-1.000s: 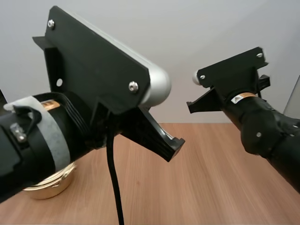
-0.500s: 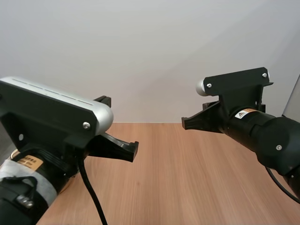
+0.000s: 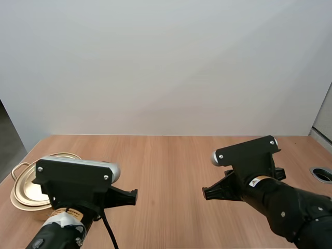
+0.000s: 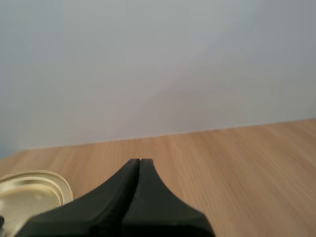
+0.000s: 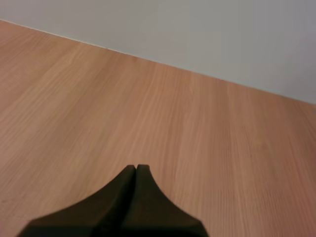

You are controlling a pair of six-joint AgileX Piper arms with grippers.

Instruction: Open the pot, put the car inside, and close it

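Overhead and wrist views, both arms low over the table [image 3: 171, 161].

(a) Left gripper [image 4: 139, 164]. In the left wrist view you see its two black fingers pressed flat together into one dark wedge, with only a thin seam between them and nothing gripped. The tip points forward over bare wood. The pot [image 3: 22, 191] lies just beside the wedge, on its left flank.

(b) Right gripper [image 5: 137, 170]. Its own wrist view gives you the same picture: the fingers meet along their whole length and carry nothing. Under and ahead of the tip there is plain wood grain running to the far edge of the table.

(c) Pot. In the overhead view you find it near the table's left edge, about midway between front and back, partly hidden behind the left arm. Its gold top reads as a flat disc inside a raised rim, and a loop handle [image 3: 21, 167] sticks out on the left side. You cannot tell from these views whether that disc is the lid seated on the pot. The left gripper reaches past it to the right and does not touch it.

(d) Arms. The two arms stand well apart, both pointing inward toward the middle of the table. A round hole [image 3: 321, 174] sits in the tabletop near the right edge, beyond the right arm.
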